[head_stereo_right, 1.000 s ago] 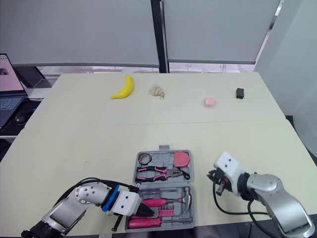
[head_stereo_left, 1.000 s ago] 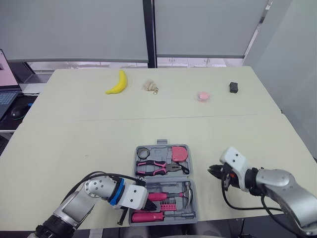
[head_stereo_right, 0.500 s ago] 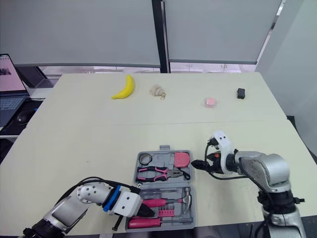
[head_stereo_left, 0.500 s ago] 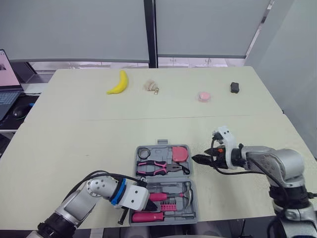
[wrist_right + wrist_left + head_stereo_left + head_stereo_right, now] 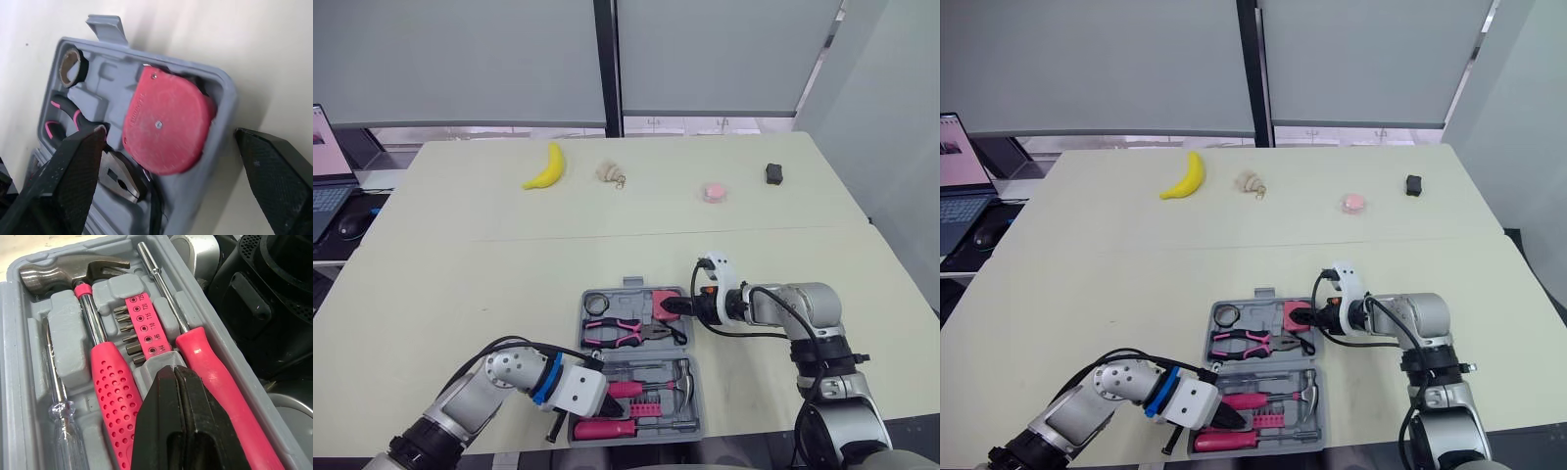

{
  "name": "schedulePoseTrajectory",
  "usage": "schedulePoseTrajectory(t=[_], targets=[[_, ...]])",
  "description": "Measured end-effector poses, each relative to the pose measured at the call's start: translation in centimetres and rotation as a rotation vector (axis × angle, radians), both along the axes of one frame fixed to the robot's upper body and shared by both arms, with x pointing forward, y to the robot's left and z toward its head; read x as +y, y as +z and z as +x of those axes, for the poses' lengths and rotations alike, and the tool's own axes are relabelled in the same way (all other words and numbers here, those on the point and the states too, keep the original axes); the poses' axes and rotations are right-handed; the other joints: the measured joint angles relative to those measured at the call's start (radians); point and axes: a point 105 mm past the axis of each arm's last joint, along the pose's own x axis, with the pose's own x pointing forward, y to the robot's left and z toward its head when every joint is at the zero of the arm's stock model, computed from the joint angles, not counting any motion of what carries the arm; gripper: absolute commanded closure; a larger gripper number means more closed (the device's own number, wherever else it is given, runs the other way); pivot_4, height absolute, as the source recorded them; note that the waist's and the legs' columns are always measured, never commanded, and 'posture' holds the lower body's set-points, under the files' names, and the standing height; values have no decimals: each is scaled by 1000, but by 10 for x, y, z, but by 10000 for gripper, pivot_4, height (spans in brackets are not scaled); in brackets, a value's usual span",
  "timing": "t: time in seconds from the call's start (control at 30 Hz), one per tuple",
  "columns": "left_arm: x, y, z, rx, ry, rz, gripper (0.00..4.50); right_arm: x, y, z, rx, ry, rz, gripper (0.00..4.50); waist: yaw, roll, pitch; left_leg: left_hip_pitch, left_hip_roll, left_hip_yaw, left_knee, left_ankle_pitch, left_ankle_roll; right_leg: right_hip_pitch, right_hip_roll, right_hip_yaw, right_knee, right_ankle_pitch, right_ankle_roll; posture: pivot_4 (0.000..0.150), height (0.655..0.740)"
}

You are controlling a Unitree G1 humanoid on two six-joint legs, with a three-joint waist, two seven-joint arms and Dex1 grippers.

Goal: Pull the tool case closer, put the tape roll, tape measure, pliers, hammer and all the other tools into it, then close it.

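1. One open tool case [image 5: 230, 105] sits near the table's [image 5: 509, 264] front edge. It holds one tape roll [image 5: 73, 66], one tape measure [image 5: 166, 125], one pliers [image 5: 622, 333], one hammer [image 5: 73, 271] and two screwdrivers [image 5: 215, 367].
2. My left gripper [image 5: 173, 374] has its fingers pressed together over the case's front half. My right gripper [image 5: 677, 306] has its fingers spread astride the rim.
3. The pale table has one banana [image 5: 546, 164] at its far side, with grey blinds [image 5: 460, 59] behind.

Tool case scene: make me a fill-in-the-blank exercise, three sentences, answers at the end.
The left end effector, fingers ___, points into the hammer half of the tool case. The right end effector, fingers ___, faces the tape measure. Far across the table lies a yellow ___.
Missing words: shut; open; banana.
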Motion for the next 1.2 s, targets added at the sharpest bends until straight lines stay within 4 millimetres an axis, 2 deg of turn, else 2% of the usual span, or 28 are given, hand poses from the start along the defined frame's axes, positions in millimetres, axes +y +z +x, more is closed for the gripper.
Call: schedulePoseTrajectory(t=[0.3,0.6,0.77,0.93,1.2], targets=[[4,-2,-1,-8,-10,15,45000,14,-4,1,1,89,85,211,-15,3,-6,5,1,-1,-2,0,0,2,4,2,0,1,-2,1500,7274],[6,-2,-2,-12,-38,32,45000,28,15,-2,-135,276,136,211,-25,7,-6,5,2,-3,-7,0,1,-1,7,3,0,0,-3,1500,7274],[5,-2,-2,-11,-43,31,45000,23,29,-7,-260,403,85,211,-22,7,-6,5,1,-1,-7,0,1,-1,6,3,-1,0,-3,1500,7274],[5,-3,-3,-9,-28,25,45000,15,57,-19,-405,526,36,211,-20,8,-5,5,1,-2,-7,0,1,-1,6,3,-1,0,-3,1500,7274],[9,-4,-5,26,89,-16,45000,15,69,-39,-494,605,6,211,-22,8,-5,5,2,-3,-8,0,1,-1,6,3,-1,0,-4,1500,7274]])
